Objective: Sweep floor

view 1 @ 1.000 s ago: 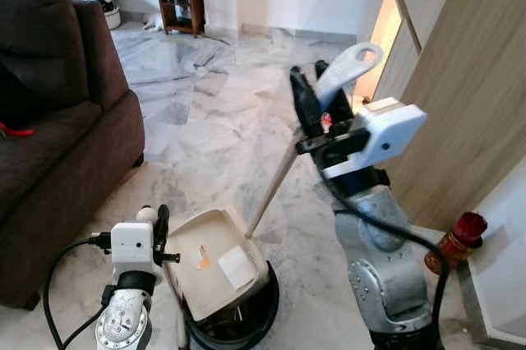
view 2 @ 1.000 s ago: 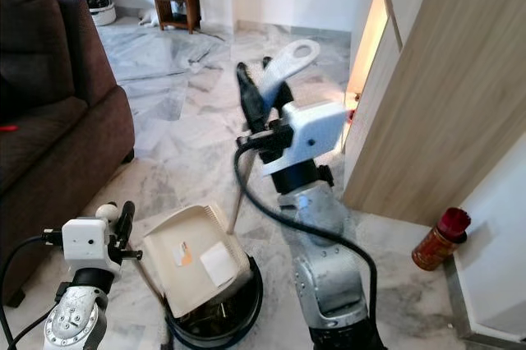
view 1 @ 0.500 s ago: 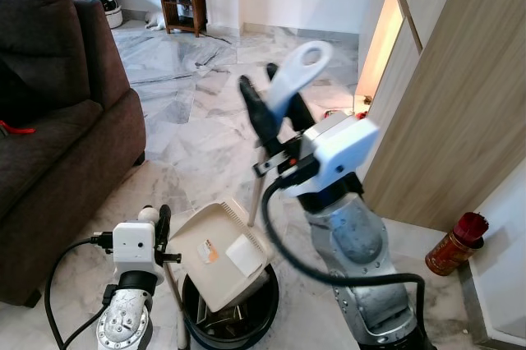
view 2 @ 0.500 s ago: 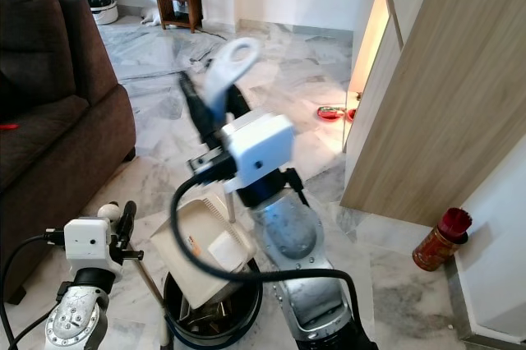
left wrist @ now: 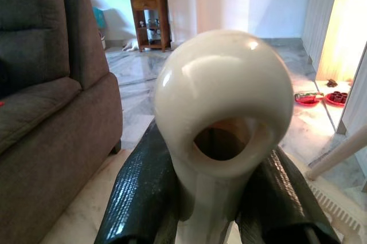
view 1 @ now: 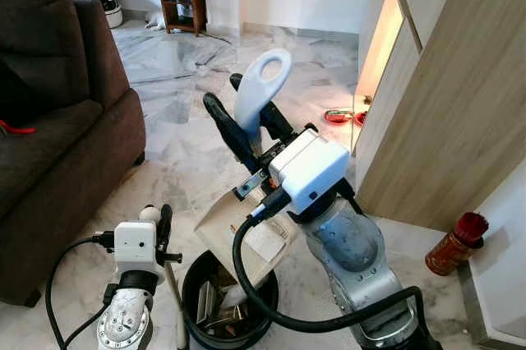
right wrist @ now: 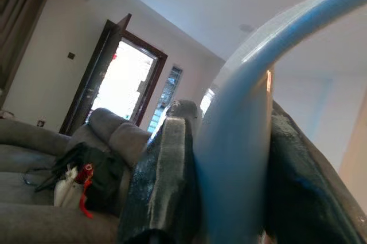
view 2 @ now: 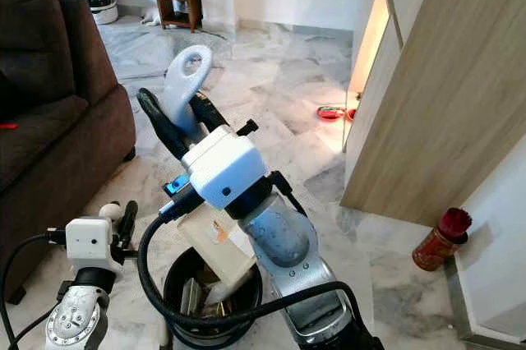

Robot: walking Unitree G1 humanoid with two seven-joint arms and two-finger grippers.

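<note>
On the grey-white marble floor [view 1: 197,112], a round black bin [view 1: 228,305] stands between the brown fabric sofa [view 1: 57,120] and wooden cabinet [view 1: 460,95]. The right gripper [view 1: 246,120], jaws clamped on the white looped dustpan handle [view 1: 261,91], reaches over a cream plastic dustpan [view 1: 220,218] tilted into the bin. The left gripper [left wrist: 218,198], jaws holding the pale broom handle [left wrist: 223,103], sits low beside the bin.

Right tool [view 2: 177,124] clamping white dustpan handle [view 2: 182,91]; cream dustpan [view 2: 215,245] tipped over black bin [view 2: 177,280], marble floor [view 2: 271,103].
</note>
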